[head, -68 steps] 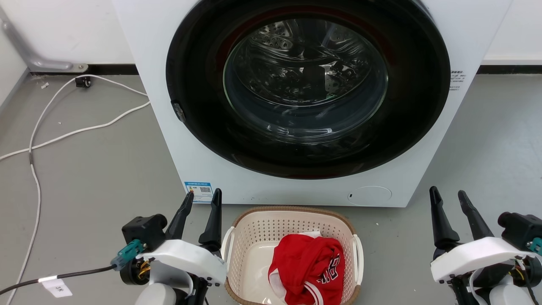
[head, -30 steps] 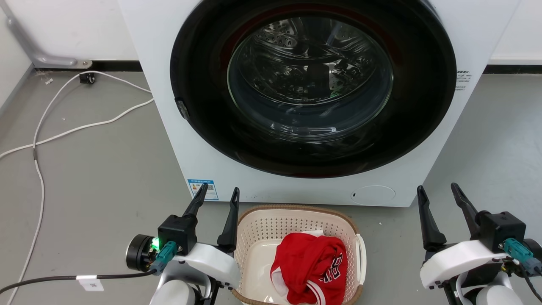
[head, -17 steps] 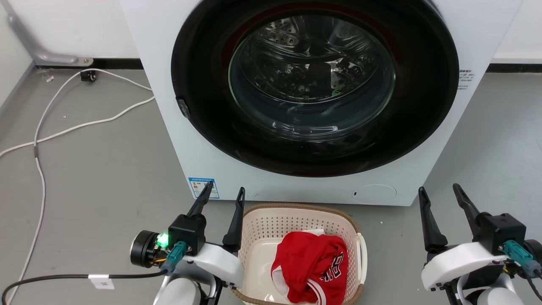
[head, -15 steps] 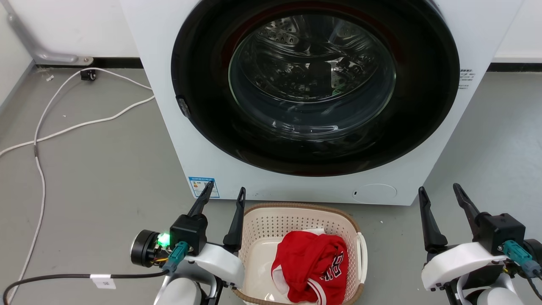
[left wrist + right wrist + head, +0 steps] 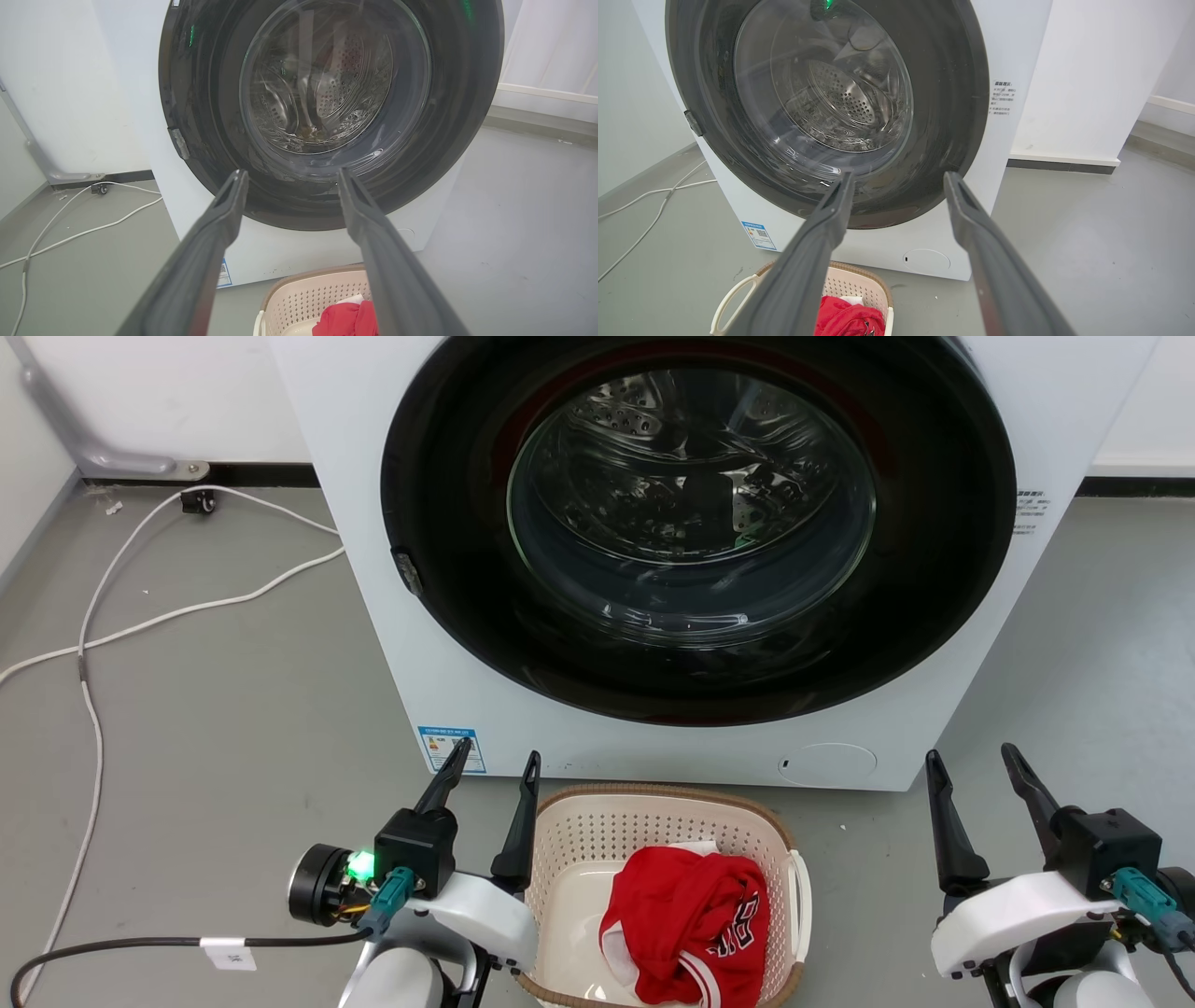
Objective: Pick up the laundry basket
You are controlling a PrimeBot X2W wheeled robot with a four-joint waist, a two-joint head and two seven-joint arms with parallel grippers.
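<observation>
The laundry basket [image 5: 644,829] sits on the grey floor [image 5: 233,728], just in front of the white washing machine [image 5: 653,756] and between the robot's two arms. A crumpled red garment [image 5: 686,919] lies inside, heaped toward the basket's right wall, with bare cream bottom showing on the left.

The left end effector [image 5: 499,750] hovers just beside the basket's left rim, its two dark fingers spread apart and holding nothing. The right end effector [image 5: 969,751] is likewise spread and empty, but it stands well apart from the basket, off to its right. Nothing has hold of the basket yet, so I'd say the pickup is at the approach stage.

From where I stand the basket looks light: thin perforated plastic with one piece of cloth in it. The walls would probably flex if pinched, while the brown woven-look rim seems the stiffer part. The sensible places to take hold are the right loop handle [image 5: 801,905] and the left loop handle [image 5: 726,303], the latter plain in the right wrist view. Taken by one handle alone, I'd expect the basket to swing and tilt, since the load sits off-centre. A finger slipped through each loop should carry it level. The smooth plastic could slide on those slim fingers.
</observation>
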